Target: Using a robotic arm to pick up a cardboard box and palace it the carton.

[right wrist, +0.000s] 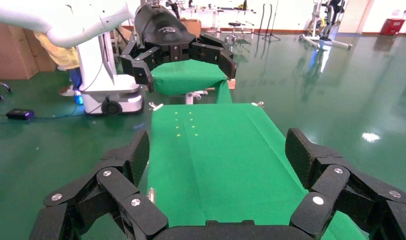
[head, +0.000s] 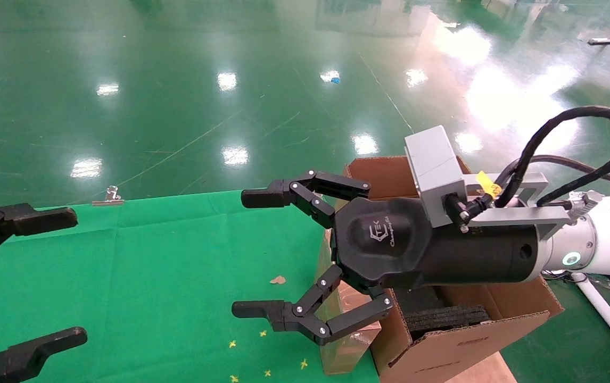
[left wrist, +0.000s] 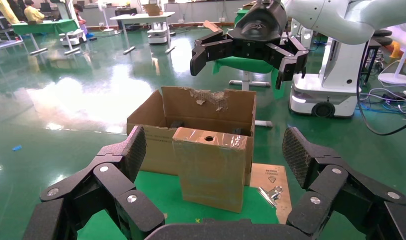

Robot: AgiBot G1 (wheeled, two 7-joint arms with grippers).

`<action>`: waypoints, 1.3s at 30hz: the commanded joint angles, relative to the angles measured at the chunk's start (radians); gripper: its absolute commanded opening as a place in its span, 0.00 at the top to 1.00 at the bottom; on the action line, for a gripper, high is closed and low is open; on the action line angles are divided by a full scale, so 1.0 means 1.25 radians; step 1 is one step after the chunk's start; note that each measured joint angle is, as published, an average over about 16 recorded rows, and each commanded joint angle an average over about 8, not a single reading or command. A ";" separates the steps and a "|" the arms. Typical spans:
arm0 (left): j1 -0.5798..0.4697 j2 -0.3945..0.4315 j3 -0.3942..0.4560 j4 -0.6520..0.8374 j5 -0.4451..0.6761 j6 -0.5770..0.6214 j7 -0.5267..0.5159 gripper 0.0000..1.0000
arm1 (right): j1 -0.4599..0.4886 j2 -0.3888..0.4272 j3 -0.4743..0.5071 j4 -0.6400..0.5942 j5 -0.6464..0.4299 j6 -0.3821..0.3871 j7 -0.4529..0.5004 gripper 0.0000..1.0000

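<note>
A glossy green floor (head: 177, 106) surrounds the green-clothed desk (head: 150, 276). In the head view the right pincer (head: 241, 254) hangs spread above the cardboard box (head: 347, 340), just beside the carton (head: 443, 340). In the left wrist view the left pincer (left wrist: 213, 150) gapes too; the box looks light, stiff and slippery with tape, so its broad faces suit gripping.

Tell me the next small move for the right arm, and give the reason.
Probably lower the right gripper toward the cardboard box. It hangs open and empty above the box, which stands upright on the green cloth against the carton. The left gripper is also open, off to the side.
</note>
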 commanded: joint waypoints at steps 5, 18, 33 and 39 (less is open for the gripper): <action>0.000 0.000 0.000 0.000 0.000 0.000 0.000 0.00 | 0.000 0.000 0.000 0.000 0.000 0.000 0.000 0.00; 0.000 0.000 0.000 0.001 0.000 0.000 0.000 0.00 | 0.016 -0.002 -0.033 0.008 -0.054 0.025 0.051 0.00; -0.001 0.000 0.001 0.001 -0.001 0.000 0.001 0.00 | 0.312 -0.130 -0.319 0.057 -0.591 -0.041 0.313 0.00; -0.001 0.000 0.002 0.001 -0.001 0.000 0.001 0.00 | 0.448 -0.168 -0.445 0.056 -0.693 -0.066 0.421 0.00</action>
